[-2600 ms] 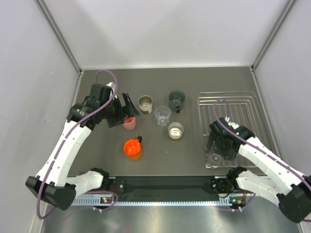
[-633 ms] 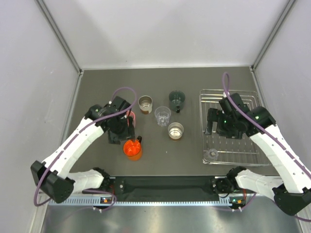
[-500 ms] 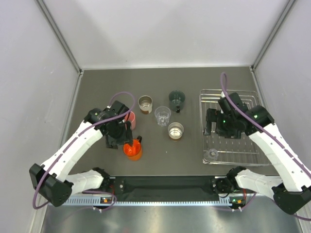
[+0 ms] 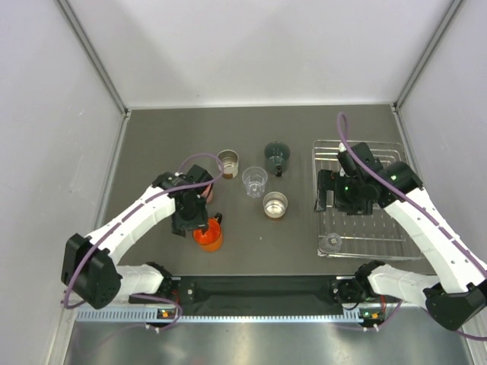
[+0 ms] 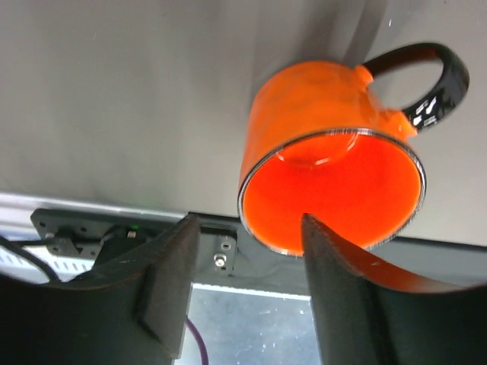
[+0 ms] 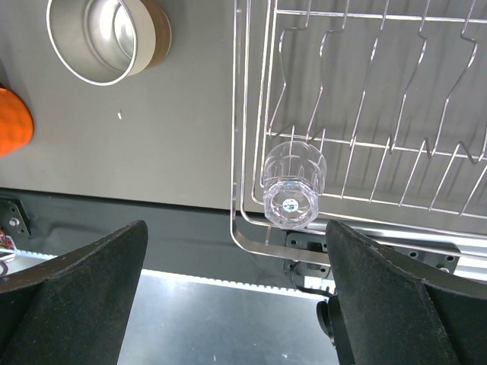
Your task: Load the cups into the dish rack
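Observation:
An orange cup [image 5: 327, 182] with a black handle stands upright near the table's front. My left gripper [image 5: 247, 251] is open at its rim, one finger [image 5: 346, 296] over the mouth and the other [image 5: 163, 281] outside the wall with a gap. From above, the left gripper [image 4: 195, 220] covers only part of the orange cup [image 4: 208, 237]. A pink cup [image 4: 207, 193] is mostly hidden behind the arm. Two steel cups [image 4: 227, 162] [image 4: 275, 204], a clear cup [image 4: 254, 181] and a dark green cup [image 4: 275, 156] stand mid-table. The dish rack [image 4: 380, 228] holds an upturned clear cup [image 6: 293, 182]. My right gripper [image 6: 236, 226] hangs wide open over the rack's left edge.
The rack's wire rim [image 6: 242, 152] and upright tines [image 6: 365, 99] lie under my right gripper. The table's front edge and a black rail [image 4: 259, 289] run close in front of the orange cup. Grey walls enclose the table on three sides.
My left gripper has come down and toward the front edge onto the orange cup's rim, its jaws narrowing. The right arm has risen and moved back over the rack.

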Available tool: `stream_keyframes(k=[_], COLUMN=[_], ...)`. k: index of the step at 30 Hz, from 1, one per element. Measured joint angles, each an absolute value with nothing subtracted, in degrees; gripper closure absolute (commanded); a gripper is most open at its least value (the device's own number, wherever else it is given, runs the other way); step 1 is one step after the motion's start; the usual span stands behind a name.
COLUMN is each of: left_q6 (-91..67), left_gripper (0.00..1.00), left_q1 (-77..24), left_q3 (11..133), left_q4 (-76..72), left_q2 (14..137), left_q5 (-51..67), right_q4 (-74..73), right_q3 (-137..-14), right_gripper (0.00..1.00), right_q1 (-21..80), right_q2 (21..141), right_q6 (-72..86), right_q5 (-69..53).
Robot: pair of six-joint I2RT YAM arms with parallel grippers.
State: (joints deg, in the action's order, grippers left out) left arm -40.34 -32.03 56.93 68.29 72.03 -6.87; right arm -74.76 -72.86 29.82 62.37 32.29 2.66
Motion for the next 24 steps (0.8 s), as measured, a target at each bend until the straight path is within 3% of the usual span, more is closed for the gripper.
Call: stream_keyframes(k=[11, 18, 24], left_q6=[-39.11, -38.94, -38.87], left_gripper=[0.60, 1.00, 1.00], left_q1=[-32.01, -31.92, -31.99], left_q3=[51.99, 50.81, 52.90], left_q4=[62.13, 60.66, 61.19], left_q2=[74.06, 73.95, 73.38], left_q5=[-7.11, -6.44, -4.95], right_q4=[-74.59, -74.59, -74.59], right_q3=[-72.86, -72.84, -72.97], right_gripper=[0.00, 0.00, 0.00], right_q1=[29.80, 29.80, 29.82], right_q2=[62.28, 61.89, 61.78], right_q6=[32.32, 32.49, 32.56], right_q5=[2.63, 2.46, 1.48])
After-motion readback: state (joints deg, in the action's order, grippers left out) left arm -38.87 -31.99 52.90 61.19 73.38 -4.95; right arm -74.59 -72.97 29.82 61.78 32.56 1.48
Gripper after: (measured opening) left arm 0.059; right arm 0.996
